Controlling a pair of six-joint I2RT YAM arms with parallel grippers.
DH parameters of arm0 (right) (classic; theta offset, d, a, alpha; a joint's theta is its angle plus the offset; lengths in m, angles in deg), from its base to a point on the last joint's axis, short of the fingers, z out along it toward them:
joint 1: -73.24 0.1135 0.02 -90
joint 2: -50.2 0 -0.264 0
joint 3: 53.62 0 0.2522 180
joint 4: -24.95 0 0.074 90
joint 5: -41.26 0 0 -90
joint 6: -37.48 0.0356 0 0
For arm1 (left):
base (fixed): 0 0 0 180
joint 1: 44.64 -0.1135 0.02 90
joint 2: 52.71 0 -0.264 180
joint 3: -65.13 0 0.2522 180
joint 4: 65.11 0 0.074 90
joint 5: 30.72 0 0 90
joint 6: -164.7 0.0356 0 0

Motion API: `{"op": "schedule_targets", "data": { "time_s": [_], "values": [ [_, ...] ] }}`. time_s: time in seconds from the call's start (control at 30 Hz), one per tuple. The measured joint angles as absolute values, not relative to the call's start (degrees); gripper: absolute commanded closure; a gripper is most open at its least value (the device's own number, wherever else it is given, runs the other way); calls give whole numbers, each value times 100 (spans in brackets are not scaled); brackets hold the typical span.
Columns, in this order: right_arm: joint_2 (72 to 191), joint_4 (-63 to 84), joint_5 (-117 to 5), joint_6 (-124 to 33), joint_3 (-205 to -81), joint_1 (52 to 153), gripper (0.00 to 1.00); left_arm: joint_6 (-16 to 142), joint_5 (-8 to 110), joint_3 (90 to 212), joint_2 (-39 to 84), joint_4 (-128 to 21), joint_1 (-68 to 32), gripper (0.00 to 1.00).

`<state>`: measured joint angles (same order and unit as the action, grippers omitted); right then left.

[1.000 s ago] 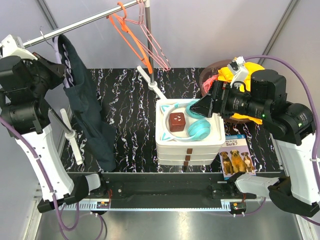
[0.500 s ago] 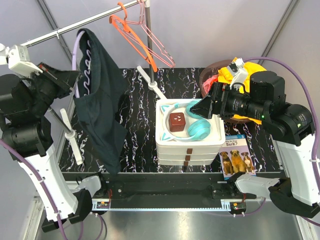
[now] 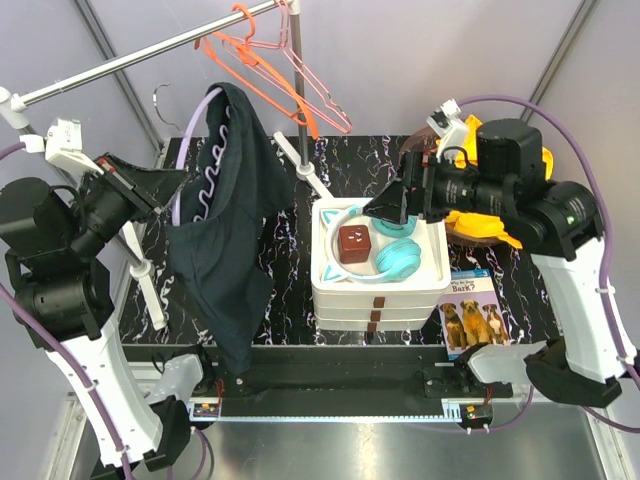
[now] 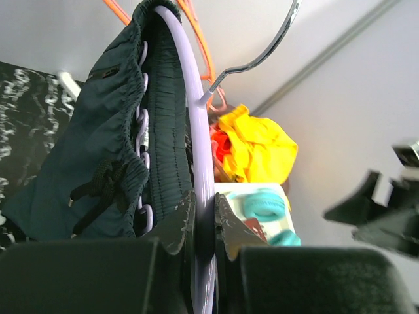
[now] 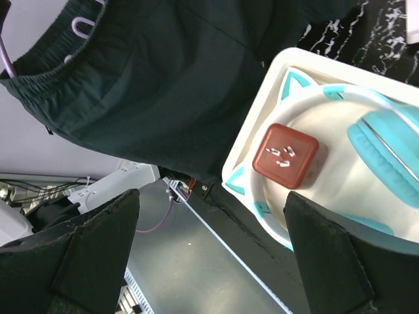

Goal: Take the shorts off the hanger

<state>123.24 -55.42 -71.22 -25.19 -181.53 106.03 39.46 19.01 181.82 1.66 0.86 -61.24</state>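
Shorts [image 3: 225, 240] draped on lilac hanger [image 4: 204, 170] — left hand [image 4: 203, 219] clamping it | right hand [image 5: 213, 216] wide

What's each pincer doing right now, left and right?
Left pincer: closed on the lavender hanger carrying the shorts.
Right pincer: open, holding nothing.

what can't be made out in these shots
Top external: the shorts cover most of the lavender hanger, and the left gripper's hold on it is too dark to tell.
Left wrist: the hanger's lower end is hidden between the fingers.
Right wrist: the headphones are cut off by the right edge.
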Motion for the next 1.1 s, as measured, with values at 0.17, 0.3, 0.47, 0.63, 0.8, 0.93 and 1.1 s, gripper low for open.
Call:
{"op": "schedule_targets", "data": {
  "time_s": [0.17, 0.3, 0.47, 0.63, 0.8, 0.93, 1.1],
  "values": [
    [12839, -5450, -7342, -2578, -18625, 10603, 0, 3882, 1396, 18021, 19, 29, -6124, 100],
    [13248, -5343, -7430, -2563, -19060, 10603, 0, 3882, 1044, 17955, -11, -2, -6124, 100],
    [13799, -5168, -7484, -2416, -19718, 10662, 0, 3884, 655, 17951, -11, -19, -6124, 100],
    [14656, -5112, -7286, -2213, -20865, 11010, 3, 3858, 368, 17940, -14, -98, -6124, 100],
    [15383, -4961, -7036, -1999, -21540, 11386, 15, 3808, 207, 17870, -25, -214, -6119, 100],
    [15722, -4742, -6896, -1828, -21595, 11488, 18, 3753, 132, 17763, -55, -303, -6065, 100],
    [15976, -4469, -6608, -1767, -21597, 11504, 20, 3731, 56, 17664, -99, -354, -5956, 100]
  ]
}}
